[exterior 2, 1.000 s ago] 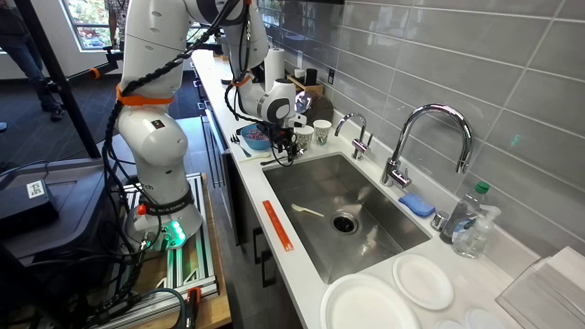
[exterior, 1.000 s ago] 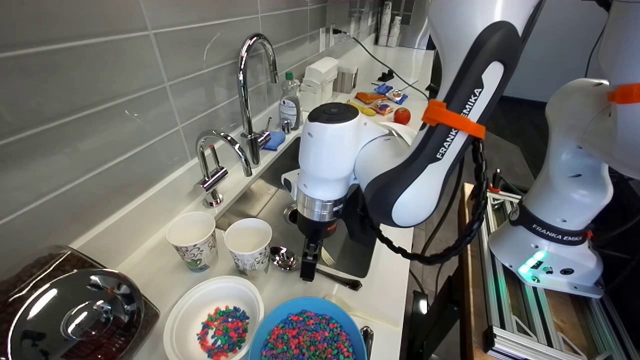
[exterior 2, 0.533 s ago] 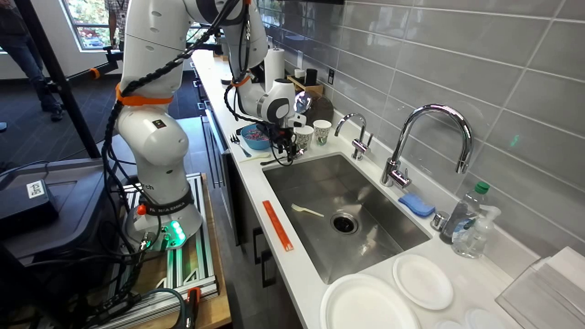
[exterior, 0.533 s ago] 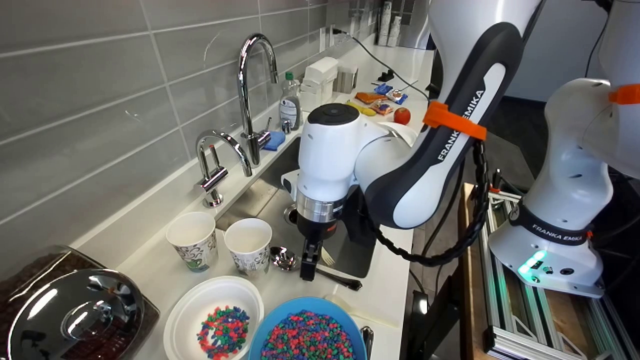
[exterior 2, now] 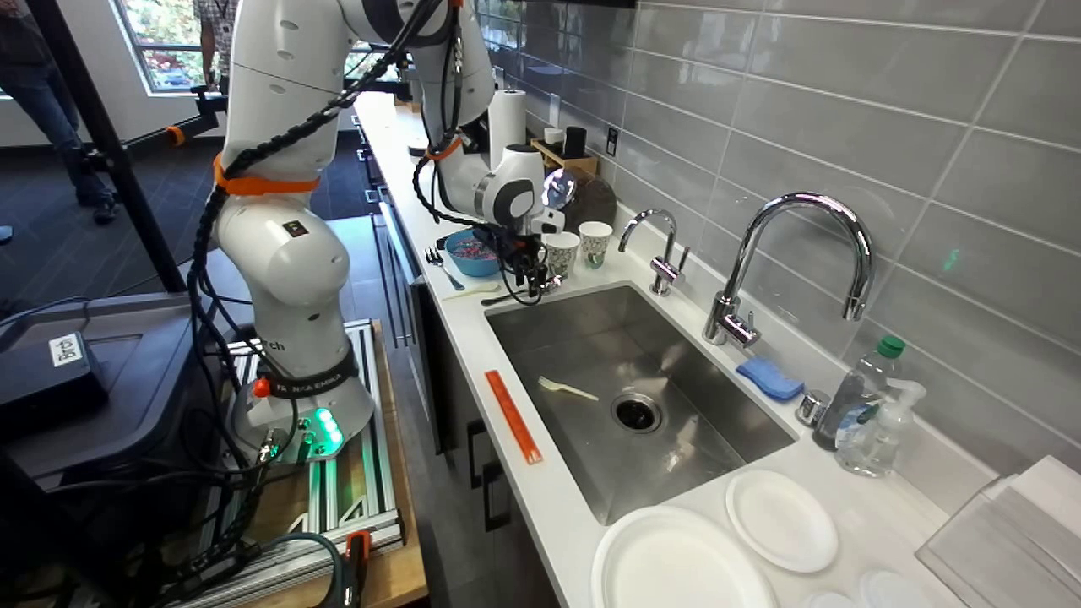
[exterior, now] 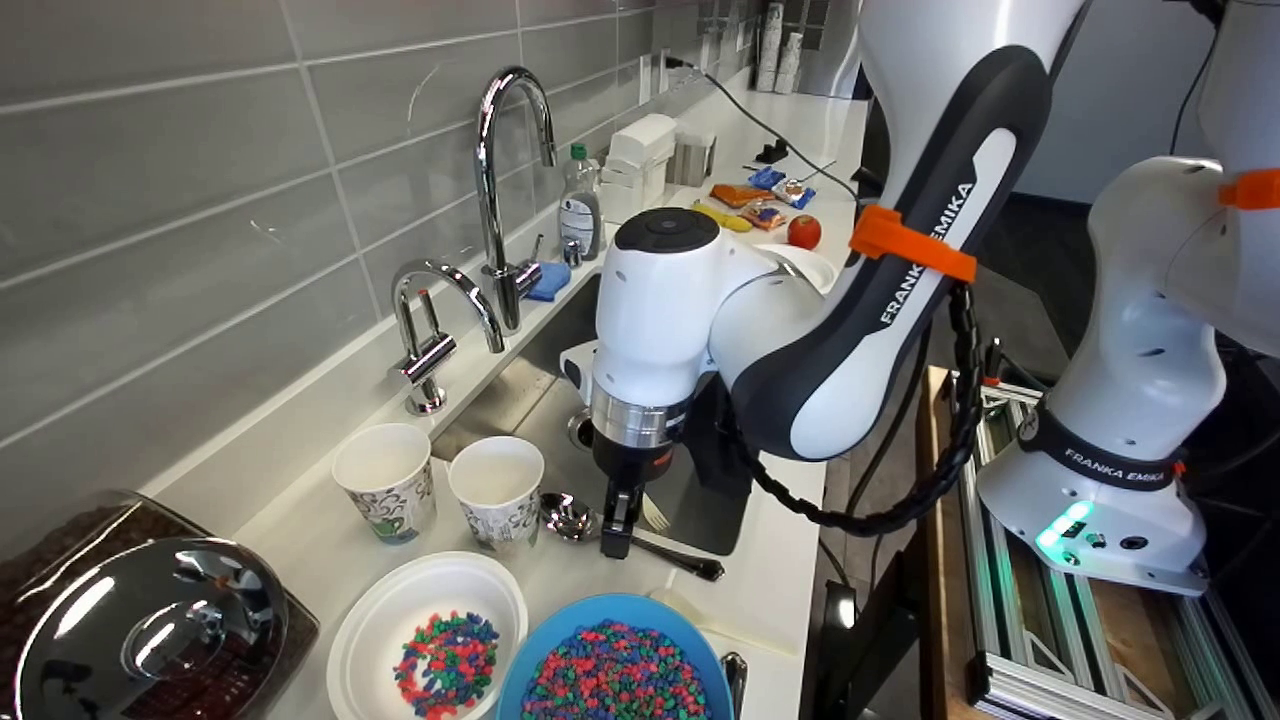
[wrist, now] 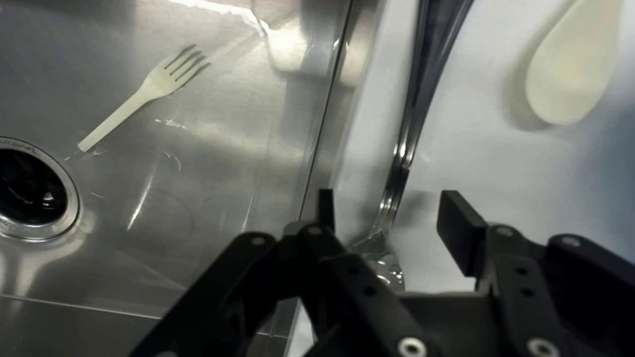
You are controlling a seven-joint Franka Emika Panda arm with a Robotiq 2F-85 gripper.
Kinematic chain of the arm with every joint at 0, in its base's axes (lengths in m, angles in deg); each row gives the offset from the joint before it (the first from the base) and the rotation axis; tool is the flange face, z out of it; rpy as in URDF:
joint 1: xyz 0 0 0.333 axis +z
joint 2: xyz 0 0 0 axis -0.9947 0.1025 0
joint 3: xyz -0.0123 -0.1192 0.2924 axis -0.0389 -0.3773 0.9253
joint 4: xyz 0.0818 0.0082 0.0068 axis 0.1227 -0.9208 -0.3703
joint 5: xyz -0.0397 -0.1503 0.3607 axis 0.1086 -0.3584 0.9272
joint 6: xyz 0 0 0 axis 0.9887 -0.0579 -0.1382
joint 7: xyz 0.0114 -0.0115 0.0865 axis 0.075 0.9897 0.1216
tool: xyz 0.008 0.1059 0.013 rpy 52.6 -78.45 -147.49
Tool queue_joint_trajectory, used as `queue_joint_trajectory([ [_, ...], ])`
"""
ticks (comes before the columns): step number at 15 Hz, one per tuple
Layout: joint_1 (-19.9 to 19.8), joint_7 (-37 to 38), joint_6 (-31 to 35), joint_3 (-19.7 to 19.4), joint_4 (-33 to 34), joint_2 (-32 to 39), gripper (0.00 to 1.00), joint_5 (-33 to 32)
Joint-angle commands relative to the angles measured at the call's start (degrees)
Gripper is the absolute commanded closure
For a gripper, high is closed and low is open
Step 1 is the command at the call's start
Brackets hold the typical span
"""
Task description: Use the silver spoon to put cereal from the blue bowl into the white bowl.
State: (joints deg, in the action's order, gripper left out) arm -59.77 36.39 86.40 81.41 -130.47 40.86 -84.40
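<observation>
The silver spoon (wrist: 412, 124) lies under or between the partly spread fingers (wrist: 459, 233) of my gripper (wrist: 389, 218), I can't tell which. They hold nothing. I guess it's picking-up time: next, squeeze the handle (wrist: 431, 54).

Spoon (exterior: 567, 516) lies between sink (exterior: 700, 525) and bowls (exterior: 518, 655) (exterior: 375, 640).

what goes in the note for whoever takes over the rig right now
Gripper: jaws open, silver spoon between them in the wrist view, not gripped.
Silver spoon lies on the counter beside the sink.
Blue bowl: plenty of cereal. White bowl: a smaller amount.
Done: gripper at the spoon; how the white bowl got its cereal isn't shown.
Left: grip spoon, scoop from blue, tip into white.
</observation>
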Motion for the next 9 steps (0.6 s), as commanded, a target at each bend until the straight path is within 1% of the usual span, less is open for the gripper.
queue_joint_trajectory([
  [1,1.00,2.15,0.13,-0.92,0.90,1.22,0.56,-1.97],
  [2,1.03,2.16,0.13,-0.95,0.94,1.27,0.65,-2.01],
  [3,1.06,2.15,0.13,-0.97,1.01,1.35,0.68,-2.02],
  [4,1.09,2.13,0.10,-0.99,1.12,1.46,0.67,-2.04],
  [5,1.14,2.15,0.10,-1.03,1.17,1.53,0.73,-2.06],
  [6,1.18,2.14,0.07,-1.05,1.22,1.58,0.70,-2.07],
  [7,1.26,2.15,0.06,-1.10,1.25,1.62,0.72,-2.10],
  [9,1.31,2.13,0.01,-1.17,1.34,1.66,0.72,-2.12],
])
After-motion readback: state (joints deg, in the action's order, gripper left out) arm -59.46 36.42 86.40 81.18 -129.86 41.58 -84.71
